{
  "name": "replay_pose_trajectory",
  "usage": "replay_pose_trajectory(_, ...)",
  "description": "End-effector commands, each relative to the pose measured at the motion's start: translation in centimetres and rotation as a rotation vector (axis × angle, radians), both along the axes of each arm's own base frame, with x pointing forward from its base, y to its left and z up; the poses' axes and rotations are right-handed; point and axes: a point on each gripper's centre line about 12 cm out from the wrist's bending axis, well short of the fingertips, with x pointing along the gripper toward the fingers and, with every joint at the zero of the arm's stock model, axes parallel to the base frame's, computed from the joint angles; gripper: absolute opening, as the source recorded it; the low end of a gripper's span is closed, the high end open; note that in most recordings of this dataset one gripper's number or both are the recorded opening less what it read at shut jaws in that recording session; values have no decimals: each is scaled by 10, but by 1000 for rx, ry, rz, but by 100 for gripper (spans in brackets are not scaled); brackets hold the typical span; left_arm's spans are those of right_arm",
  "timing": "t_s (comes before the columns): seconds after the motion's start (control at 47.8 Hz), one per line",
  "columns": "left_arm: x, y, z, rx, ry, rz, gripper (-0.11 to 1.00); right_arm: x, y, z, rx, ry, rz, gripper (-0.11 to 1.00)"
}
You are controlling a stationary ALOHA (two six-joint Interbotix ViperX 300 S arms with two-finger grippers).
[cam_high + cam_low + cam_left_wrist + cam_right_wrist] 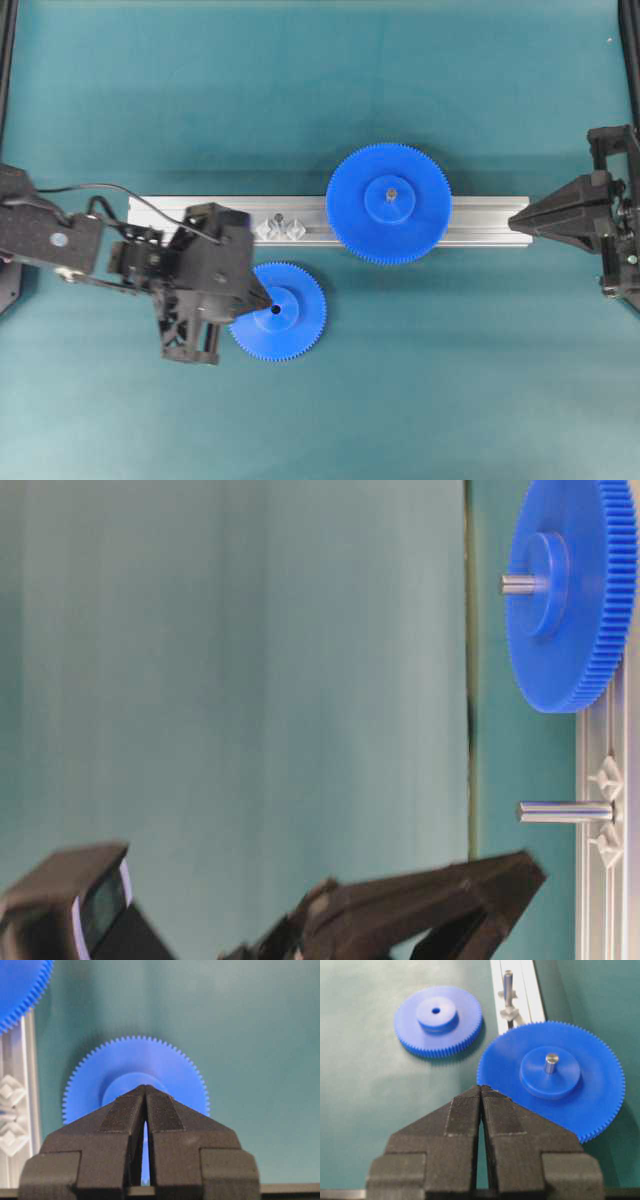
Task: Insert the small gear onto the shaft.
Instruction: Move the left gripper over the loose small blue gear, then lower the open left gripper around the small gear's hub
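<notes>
The small gear lies flat on the teal mat just in front of the bar; it also shows in the left wrist view and the right wrist view. My left gripper is shut and empty, its tips over the near edge of the gear's hub. The shaft stands upright on the bar between clear faceted pieces; it also shows in the table-level view and the right wrist view. My right gripper is shut and empty at the bar's right end.
The larger blue gear with a metal pin at its hub sits on the grooved aluminium bar, to the right of the shaft. In the right wrist view the large gear lies close in front of the right fingertips.
</notes>
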Motion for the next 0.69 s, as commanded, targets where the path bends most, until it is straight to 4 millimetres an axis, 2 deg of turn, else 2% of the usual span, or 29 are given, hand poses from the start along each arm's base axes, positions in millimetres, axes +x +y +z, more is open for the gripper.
replay_pose_trajectory(0.0, 11, -4, 12, -3, -29, -7, 0, 3, -1, 10, 7, -26, -6, 7)
replay_pose_trajectory(0.669, 40, -8, -17, 50, 287, -1, 0, 2, -1, 8, 5, -21, -6, 7)
